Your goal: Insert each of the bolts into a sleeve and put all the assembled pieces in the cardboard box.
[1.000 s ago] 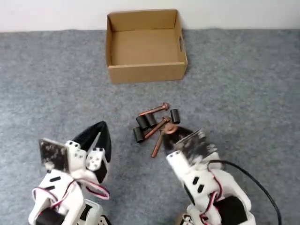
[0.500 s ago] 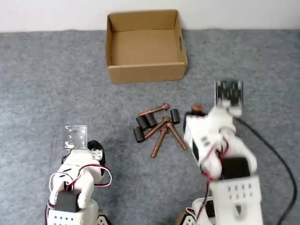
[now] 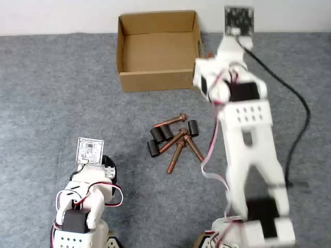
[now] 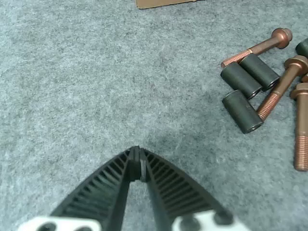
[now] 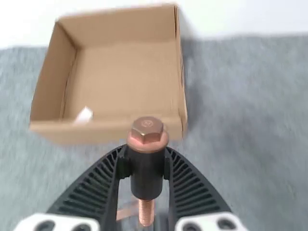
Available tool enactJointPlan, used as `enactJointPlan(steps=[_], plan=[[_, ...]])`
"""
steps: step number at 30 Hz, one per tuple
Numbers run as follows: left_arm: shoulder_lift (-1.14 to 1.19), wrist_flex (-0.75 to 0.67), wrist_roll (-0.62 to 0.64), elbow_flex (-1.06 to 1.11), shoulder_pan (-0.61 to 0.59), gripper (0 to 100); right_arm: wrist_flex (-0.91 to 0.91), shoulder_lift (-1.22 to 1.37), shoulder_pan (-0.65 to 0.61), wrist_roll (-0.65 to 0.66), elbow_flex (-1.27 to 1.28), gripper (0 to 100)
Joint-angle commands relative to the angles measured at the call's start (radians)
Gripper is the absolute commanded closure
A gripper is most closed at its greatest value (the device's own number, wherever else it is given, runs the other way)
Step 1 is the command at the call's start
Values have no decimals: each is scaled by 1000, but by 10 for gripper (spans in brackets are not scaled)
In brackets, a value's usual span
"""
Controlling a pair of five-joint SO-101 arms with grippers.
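Pinches, in the right gripper (image 5: 146, 161), an assembled piece (image 5: 146, 168): ribbed fingers (image 5: 113, 185) pressed against the black sleeve (image 5: 146, 180), with the bolt (image 5: 147, 134) run through it, hexagonal head seated on top and threaded end poking out below. Grips by the sleeve and keeps the piece upright, most likely so that the head rests on the sleeve's rim and the bolt cannot slide out in the air.

Hangs just outside the cardboard box (image 5: 108, 127), near the front corner at one side wall, over the carpet (image 5: 240, 120) rather than over the opening. Calls, by the look of it, for carrying across the wall before any release.

Shows the left gripper (image 4: 135, 162) pressed together on nothing, low over the carpet and well apart from the pile, probably parked there to leave room.

Farther out, between the two arms: loose bolts (image 3: 176, 155) and loose sleeves (image 3: 153, 149) in a small heap, some touching, none yet paired.
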Motion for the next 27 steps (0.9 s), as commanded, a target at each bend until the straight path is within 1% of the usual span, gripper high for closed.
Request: enactJointPlan(steps=[1,9,17,23,27], plan=[[-5,3,-9,-4,-8,995,-68,193,12,-6,-276,991],[-3,3,-9,-4,-8,995,-150,647,10,-2,-761,991],[-3,3,-9,-4,-8,995,-145,1044,-25,149,-1140,991],[-3,3,-9,-4,-8,995,-142,1230,-33,230,-1246,991],[-3,-11,-9,-4,-8,995,-73,1271,-39,255,-1246,977]])
